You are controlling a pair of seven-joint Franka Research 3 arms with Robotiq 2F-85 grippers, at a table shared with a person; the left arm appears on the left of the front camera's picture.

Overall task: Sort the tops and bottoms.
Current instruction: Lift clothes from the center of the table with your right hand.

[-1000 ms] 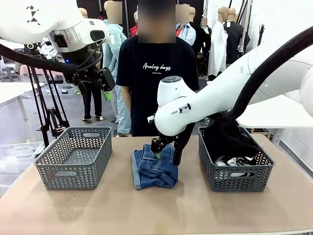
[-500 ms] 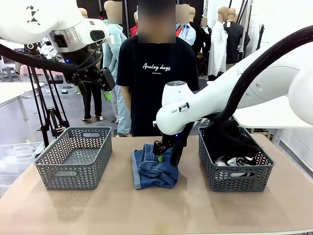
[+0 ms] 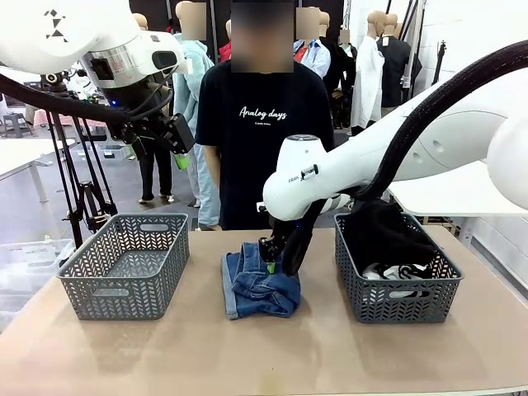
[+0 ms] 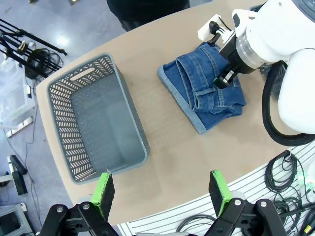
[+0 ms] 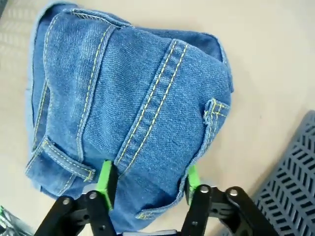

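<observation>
Tabletop's (image 3: 247, 355) middle has the folded jeans (image 3: 258, 282) between two grey baskets, the right gripper (image 5: 147, 181) straddling a denim fold without clearly pinching yet, the left gripper (image 4: 161, 191) hanging wide open above, so next it probably needs a firm clamp before lifting.

Two grey baskets (image 3: 125, 276); one folded jeans (image 3: 257, 285); two grippers (image 3: 272, 257)

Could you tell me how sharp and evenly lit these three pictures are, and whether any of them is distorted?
Front view: even light, soft shadows beside both baskets. Left wrist view: sharp, but the wide lens bows the table edge. Right wrist view: the jeans stitching is crisp, no glare.
</observation>
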